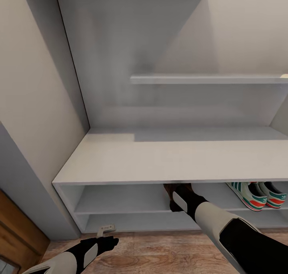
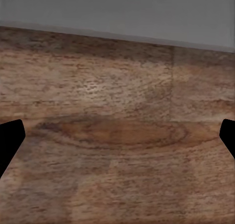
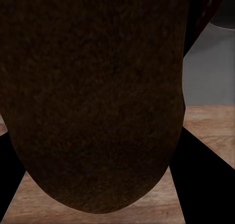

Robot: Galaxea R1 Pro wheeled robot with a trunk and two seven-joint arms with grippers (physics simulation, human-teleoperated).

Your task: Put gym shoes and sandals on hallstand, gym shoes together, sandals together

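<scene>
The hallstand (image 1: 168, 158) stands straight ahead, its low white-grey bench top over two long open shelves. Two gym shoes (image 1: 256, 194), white with teal stripes and red-orange accents, sit side by side at the right of the upper shelf. My right gripper (image 1: 176, 196) reaches into the middle of that same shelf, shut on a brown sandal (image 1: 168, 188) that is partly hidden under the bench top. In the right wrist view the dark brown sandal (image 3: 98, 96) sits between the black fingers (image 3: 203, 180). My left gripper (image 1: 106, 232) hangs open over the corridor floor (image 2: 117, 136), nothing between its fingers.
A floating shelf (image 1: 208, 79) hangs on the back wall above the bench. A grey side wall (image 1: 28, 178) closes the left, with a brown wooden panel (image 1: 16, 230) beside it. Wood-plank floor (image 1: 160, 254) runs along the front of the unit.
</scene>
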